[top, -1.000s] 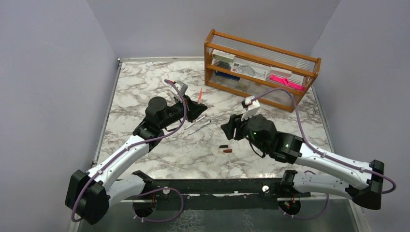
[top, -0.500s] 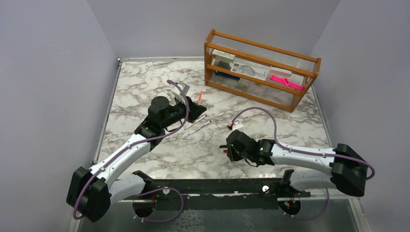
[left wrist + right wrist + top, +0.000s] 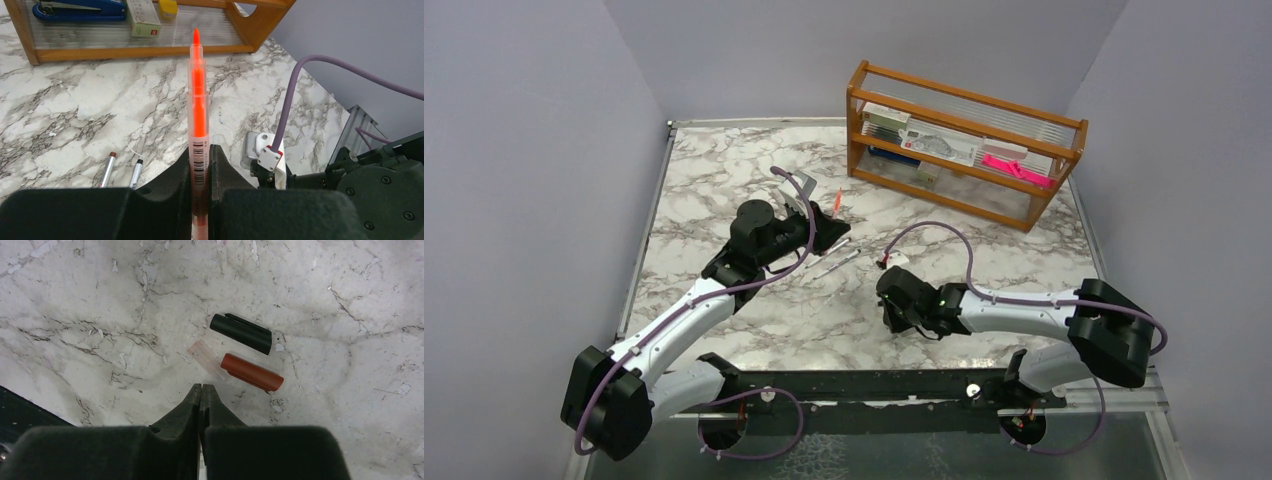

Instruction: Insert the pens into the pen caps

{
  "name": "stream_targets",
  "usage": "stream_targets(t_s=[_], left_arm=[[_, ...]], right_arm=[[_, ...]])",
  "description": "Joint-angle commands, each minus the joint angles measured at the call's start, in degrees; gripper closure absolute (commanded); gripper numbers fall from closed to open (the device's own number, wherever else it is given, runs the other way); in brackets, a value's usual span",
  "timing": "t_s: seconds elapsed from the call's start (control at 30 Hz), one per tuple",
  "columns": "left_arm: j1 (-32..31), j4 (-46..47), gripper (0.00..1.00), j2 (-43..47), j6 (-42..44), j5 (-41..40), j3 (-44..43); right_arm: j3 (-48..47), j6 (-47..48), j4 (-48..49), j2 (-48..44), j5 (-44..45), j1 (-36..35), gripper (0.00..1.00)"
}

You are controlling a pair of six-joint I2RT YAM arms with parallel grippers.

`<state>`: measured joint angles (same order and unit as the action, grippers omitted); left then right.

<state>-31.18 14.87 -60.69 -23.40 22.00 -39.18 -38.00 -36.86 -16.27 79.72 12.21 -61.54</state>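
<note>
Position of the left gripper [image 3: 200, 155]: in front of the left end of the wooden rack [image 3: 969, 100], near it and clear of it. Its two fingers are pinched on the lower barrel of the translucent orange pen [image 3: 198, 95], over the barcode label. The pen is uncapped and its bare pointed tip aims toward the rack. A blue stapler [image 3: 80, 9] sits on the rack's bottom shelf at its left end. Two silvery-grey pens [image 3: 106, 171] lie side by side on the marble tabletop [image 3: 724, 180]. They are just beyond the left gripper on the side away from the rack. One shows a dark red tip, the other a black tip, and neither is capped. The right gripper [image 3: 201, 387] is further right and well in front of the rack's left part, lowered close to the tabletop. Its fingers are pressed together with nothing visible between them. In its wrist view three short pieces lie on the marble just ahead of the fingertips. The black cap [image 3: 241, 333] lies farthest out. The dark red cap [image 3: 252, 372] lies beside it, roughly parallel and slightly apart. A clear cap [image 3: 206, 358] lies end to end with the dark red cap, apparently touching it. The fingertips stop just short of where those two meet; contact cannot be confirmed. In the top view the right gripper hides all three caps.
</note>
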Motion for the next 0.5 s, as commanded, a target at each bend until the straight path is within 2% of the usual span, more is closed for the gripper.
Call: stream_targets(t_s=[0.0, 0.47], left_arm=[[0.24, 0.56, 1.0, 0.81, 0.72, 0.18, 0.22], [0.24, -1.05, 1.0, 0.5, 1.05, 0.94, -0.95]], right_arm=[[-0.04, -1.31, 2.72, 0.6, -1.61, -0.19, 0.99], [-2.53, -6.97, -3.42, 3.9, 4.89, 0.16, 0.99]])
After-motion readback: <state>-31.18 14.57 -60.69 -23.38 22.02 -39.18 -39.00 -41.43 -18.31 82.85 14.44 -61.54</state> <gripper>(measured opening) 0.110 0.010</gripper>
